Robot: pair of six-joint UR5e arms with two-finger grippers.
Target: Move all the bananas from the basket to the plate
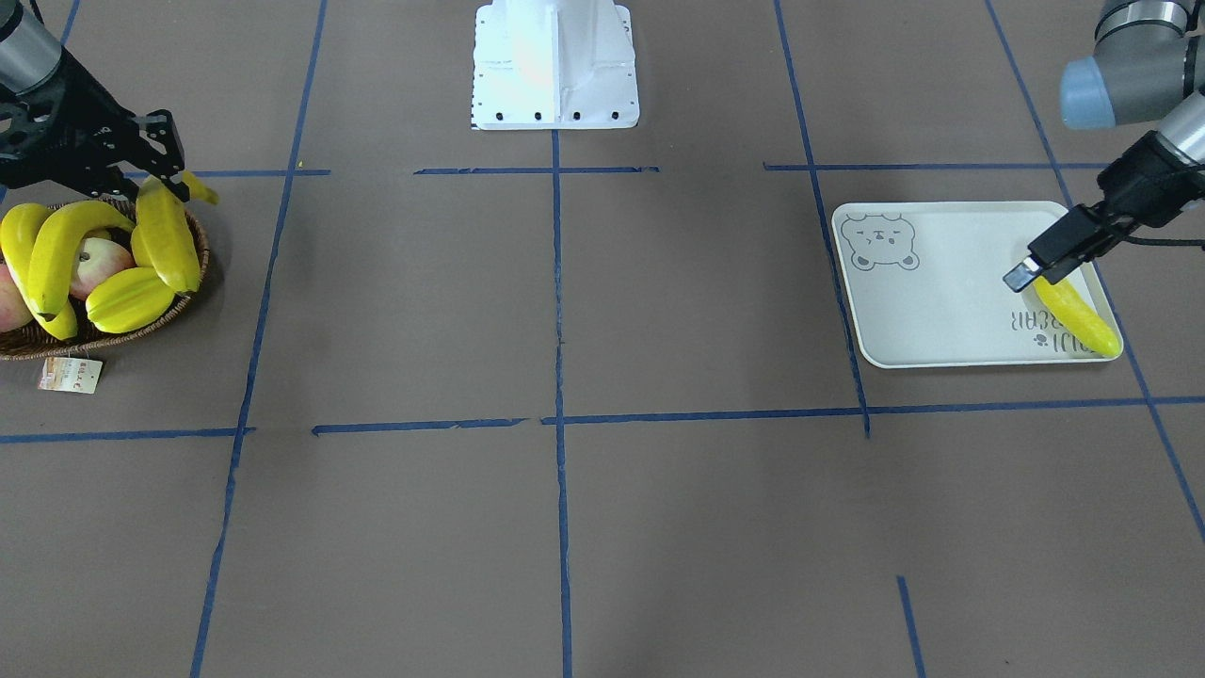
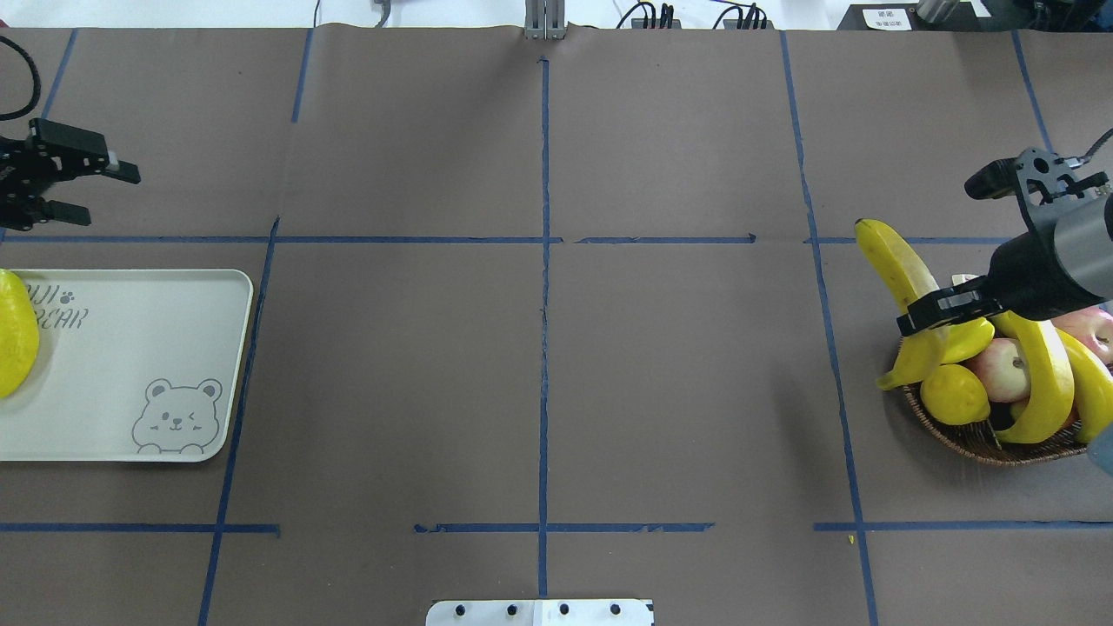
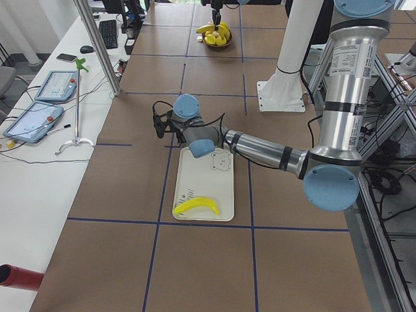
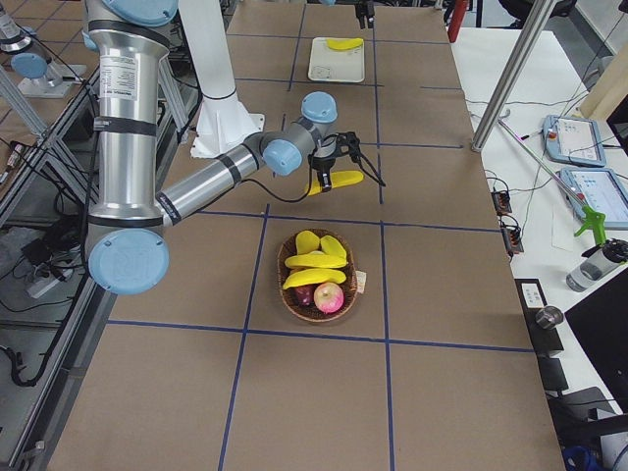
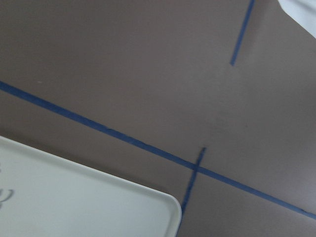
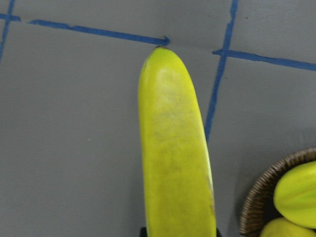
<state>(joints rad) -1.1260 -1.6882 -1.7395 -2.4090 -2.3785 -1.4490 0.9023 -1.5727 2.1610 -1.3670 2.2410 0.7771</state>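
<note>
While the right gripper (image 2: 943, 311) pinches a banana (image 2: 896, 274) held in the air just beside the basket (image 2: 961, 437), two more bananas (image 2: 1043, 374) lie inside it with a starfruit (image 1: 130, 299), a lemon (image 2: 954, 396) and apples (image 2: 1000, 365). The left gripper (image 2: 96, 191) hangs spread and empty near the plate (image 2: 130, 348), which holds one banana (image 1: 1078, 317) along its lettered end, apart from the printed bear face (image 2: 178, 413).

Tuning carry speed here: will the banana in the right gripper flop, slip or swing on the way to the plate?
Likely no flop: the banana holds its curve with both ends unsupported beyond the right gripper. It could pivot, since the jaws cross only a narrow band nearer one end. Its smooth skin may slip a little.
</note>
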